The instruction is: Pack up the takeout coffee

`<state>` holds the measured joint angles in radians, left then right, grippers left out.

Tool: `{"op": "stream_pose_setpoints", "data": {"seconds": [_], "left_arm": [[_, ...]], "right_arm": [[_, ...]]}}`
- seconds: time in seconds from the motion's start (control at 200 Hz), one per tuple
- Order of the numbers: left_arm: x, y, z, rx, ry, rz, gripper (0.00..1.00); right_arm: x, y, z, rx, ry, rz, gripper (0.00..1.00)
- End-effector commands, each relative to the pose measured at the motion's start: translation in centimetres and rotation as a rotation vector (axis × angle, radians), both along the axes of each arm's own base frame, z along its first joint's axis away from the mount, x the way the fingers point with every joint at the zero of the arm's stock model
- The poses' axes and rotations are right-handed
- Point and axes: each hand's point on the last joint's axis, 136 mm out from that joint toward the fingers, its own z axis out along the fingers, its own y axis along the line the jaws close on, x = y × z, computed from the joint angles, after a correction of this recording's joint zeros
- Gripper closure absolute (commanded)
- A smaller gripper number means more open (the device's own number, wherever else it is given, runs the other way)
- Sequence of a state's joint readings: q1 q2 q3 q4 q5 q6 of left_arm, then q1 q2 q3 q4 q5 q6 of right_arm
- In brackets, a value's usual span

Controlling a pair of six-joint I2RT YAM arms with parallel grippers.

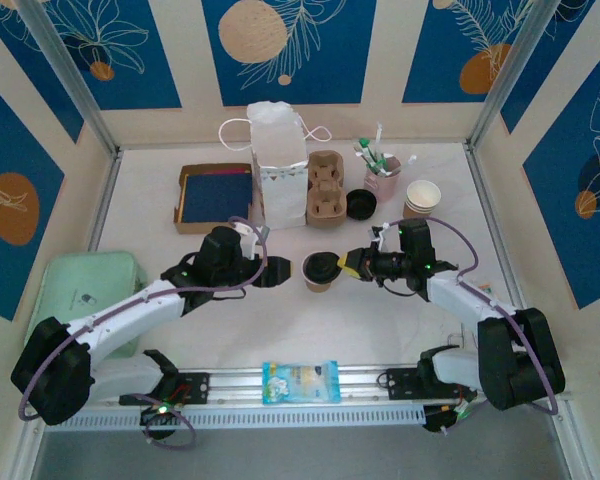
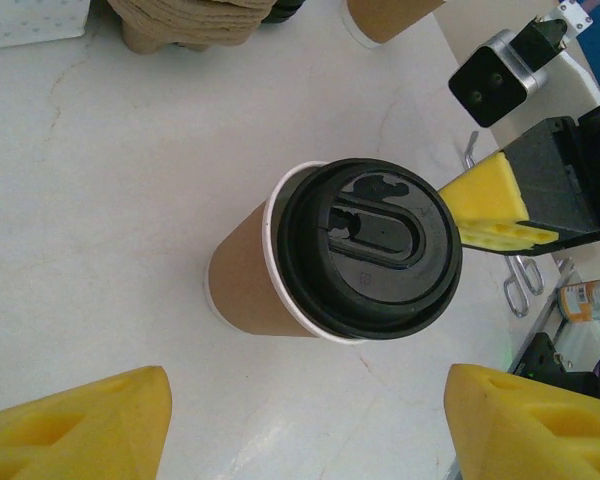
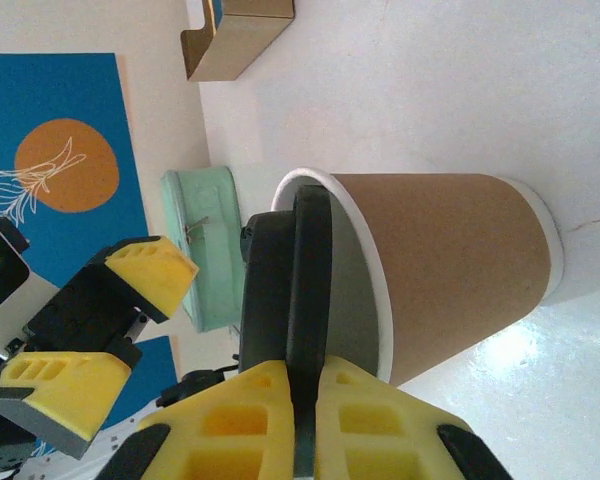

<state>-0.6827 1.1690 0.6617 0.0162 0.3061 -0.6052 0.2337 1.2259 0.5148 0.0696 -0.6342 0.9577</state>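
Lid (image 2: 370, 255) (black) in right tool (image 3: 302, 405)

Pinches black lid (image 3: 290, 270) edgewise with right tool (image 3: 302, 400), against white rim of brown paper cup (image 3: 450, 270) on white table (image 3: 430, 80). Faces left tool (image 3: 100, 330), fingers (image 3: 150, 272) apart, beside cup.

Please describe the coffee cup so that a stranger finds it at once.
From the white paper bag at the back, come forward to the middle, between the left gripper and the right gripper. There stands the takeout coffee, a brown paper cup; unlike the stacked cups at right, it wears a black lid.
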Motion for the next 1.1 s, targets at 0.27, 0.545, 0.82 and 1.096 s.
{"op": "stream_pose_setpoints", "data": {"seconds": [0.27,0.545,0.82,1.096], "left_arm": [[0.40,0.18,-0.26,-0.002,0.001,0.014,0.28],[0.36,0.24,-0.41,0.000,0.002,0.014,0.28],[0.17,0.42,-0.65,0.002,0.001,0.013,0.28],[-0.11,0.74,-0.67,0.004,-0.005,0.018,0.29]], "right_arm": [[-0.50,-0.39,-1.03,-0.062,0.028,-0.004,0.84],[-0.61,-0.29,-1.08,-0.071,0.026,-0.003,0.83],[-0.77,-0.18,-1.24,-0.089,0.029,0.001,0.82],[-0.97,0.19,-0.89,-0.093,0.018,0.007,0.81]]}}
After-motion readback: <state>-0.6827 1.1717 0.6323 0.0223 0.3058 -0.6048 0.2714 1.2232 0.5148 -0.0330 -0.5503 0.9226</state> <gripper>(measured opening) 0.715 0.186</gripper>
